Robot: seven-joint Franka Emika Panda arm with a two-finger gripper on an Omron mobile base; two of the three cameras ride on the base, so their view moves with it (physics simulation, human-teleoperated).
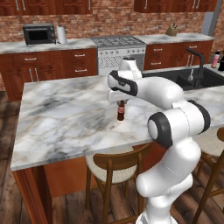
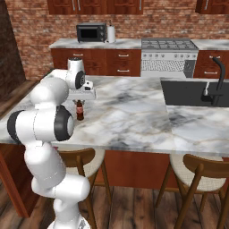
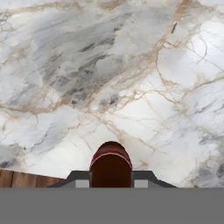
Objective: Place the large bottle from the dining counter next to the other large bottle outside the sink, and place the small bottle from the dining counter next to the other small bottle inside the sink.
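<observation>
The small bottle [image 1: 121,111] [image 2: 80,112], red-brown with a narrow neck, stands upright near the front of the dining counter [image 1: 65,113] [image 2: 134,116]. My gripper [image 1: 121,104] [image 2: 79,102] [image 3: 111,180] reaches down from above and is shut on its neck. In the hand view its brown glass [image 3: 111,155] sits between the two dark fingers [image 3: 78,178]. Whether its base touches the slab I cannot tell. Far right, past the black sink [image 1: 175,78] [image 2: 188,91], the large bottle [image 1: 215,59] with a pink body stands beside the other large bottle [image 1: 221,64]. The other small bottle is hidden.
A black arched faucet [image 1: 199,65] [image 2: 219,76] rises at the sink. Wooden stools [image 1: 113,168] [image 2: 197,172] sit under the counter's near edge. Behind are a stove [image 1: 120,50], a microwave [image 1: 39,34] and a paper roll [image 1: 61,34].
</observation>
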